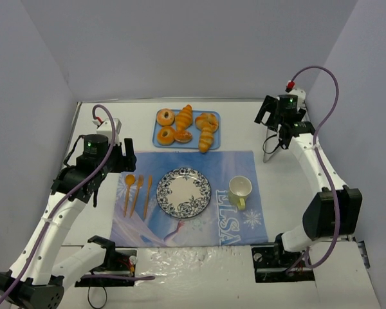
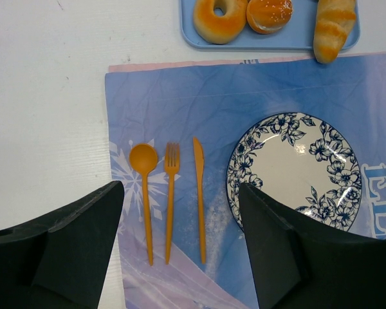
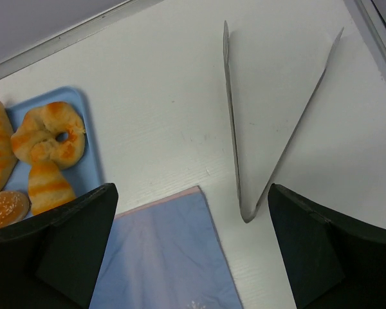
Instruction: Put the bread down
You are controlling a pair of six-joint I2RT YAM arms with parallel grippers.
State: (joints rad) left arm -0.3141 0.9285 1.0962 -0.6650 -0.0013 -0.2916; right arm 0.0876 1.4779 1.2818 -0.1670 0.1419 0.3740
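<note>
The bread [image 1: 206, 140], a long golden-yellow ridged roll, lies at the right front of the blue tray [image 1: 213, 132] at the back centre. Part of it shows in the left wrist view [image 2: 334, 26] and in the right wrist view [image 3: 47, 187]. The blue-flowered plate [image 1: 165, 182] sits bare on the placemat and also shows in the left wrist view [image 2: 244, 154]. My left gripper [image 1: 126, 158] is open and empty above the orange cutlery [image 2: 180, 193]. My right gripper [image 1: 268, 112] is open and empty above the metal tongs, right of the tray.
The tray also holds ring doughnuts [image 1: 165, 117], a deeper-orange croissant [image 1: 185, 117] and a twisted roll [image 3: 48, 132]. An orange spoon [image 2: 144, 193], fork [image 2: 171, 193] and knife [image 2: 199, 193] lie left of the plate. A yellow mug [image 1: 240, 190] stands to its right. Metal tongs [image 3: 235, 129] lie at the far right.
</note>
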